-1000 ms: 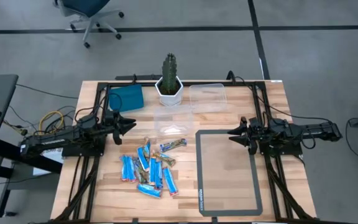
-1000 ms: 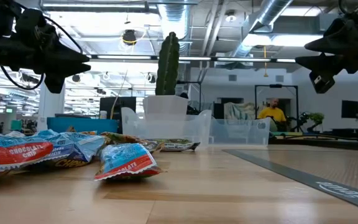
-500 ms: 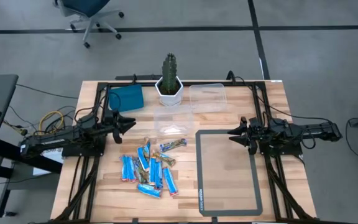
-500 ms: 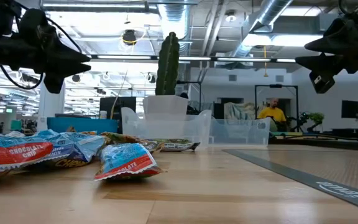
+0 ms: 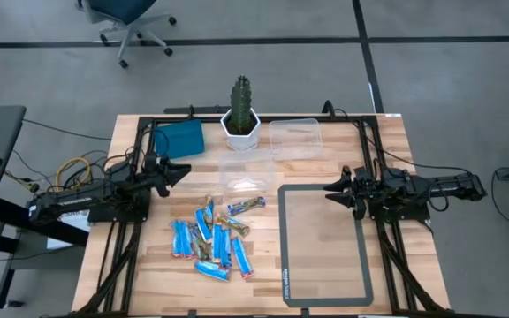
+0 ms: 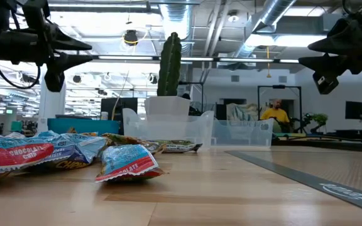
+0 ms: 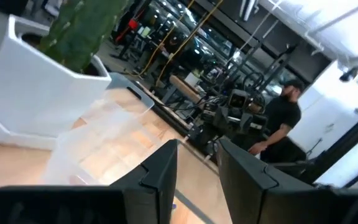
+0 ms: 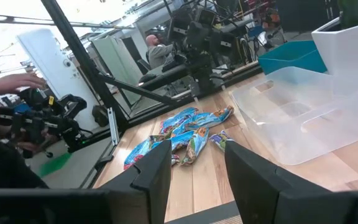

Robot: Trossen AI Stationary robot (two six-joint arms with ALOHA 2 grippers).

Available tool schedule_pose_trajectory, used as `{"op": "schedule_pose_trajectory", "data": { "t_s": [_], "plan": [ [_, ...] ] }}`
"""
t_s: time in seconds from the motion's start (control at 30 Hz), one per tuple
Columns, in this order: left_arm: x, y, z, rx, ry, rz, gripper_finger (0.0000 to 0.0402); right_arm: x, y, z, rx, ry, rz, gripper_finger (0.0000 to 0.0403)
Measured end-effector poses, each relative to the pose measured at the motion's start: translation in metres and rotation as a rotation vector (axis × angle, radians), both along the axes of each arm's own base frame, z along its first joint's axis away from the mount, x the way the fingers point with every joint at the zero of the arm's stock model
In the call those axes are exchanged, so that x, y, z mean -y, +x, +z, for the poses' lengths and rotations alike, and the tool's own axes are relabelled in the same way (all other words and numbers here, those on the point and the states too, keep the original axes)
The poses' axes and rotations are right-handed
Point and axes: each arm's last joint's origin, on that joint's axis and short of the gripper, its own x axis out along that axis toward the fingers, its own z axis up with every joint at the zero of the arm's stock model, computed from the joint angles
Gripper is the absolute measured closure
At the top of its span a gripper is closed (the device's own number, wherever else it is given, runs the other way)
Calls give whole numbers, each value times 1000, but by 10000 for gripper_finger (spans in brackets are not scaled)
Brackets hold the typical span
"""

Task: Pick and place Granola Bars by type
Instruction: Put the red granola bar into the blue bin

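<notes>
Granola Bars (image 5: 212,237) are lying heaped on the table (image 5: 325,291) at its left-centre, their print legible only in the low view. Left gripper (image 5: 181,169) and right gripper (image 5: 331,189) are hovering empty, fingers (image 7: 160,177) slightly parted.

The granola bars (image 6: 55,154) run off the low view's edge; small print unreadable.

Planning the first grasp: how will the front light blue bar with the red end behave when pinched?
The front bar looks puffy and crinkled, so its wrapper will probably give. It seems light. The glossy film may slip.
</notes>
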Motion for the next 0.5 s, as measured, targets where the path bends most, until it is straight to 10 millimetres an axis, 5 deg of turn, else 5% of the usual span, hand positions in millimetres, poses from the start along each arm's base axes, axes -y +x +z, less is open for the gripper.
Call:
{"op": "schedule_pose_trajectory", "data": {
  "t_s": [0.33, 0.5],
  "plan": [
    [4, 1, 1, 2, -19, -129, 295, 0, 0, 0, 0, 0, 0, 260],
    [8, -3, 15, -151, 32, -242, 295, 0, 0, 0, 0, 0, 0, 261]
  ]
}}
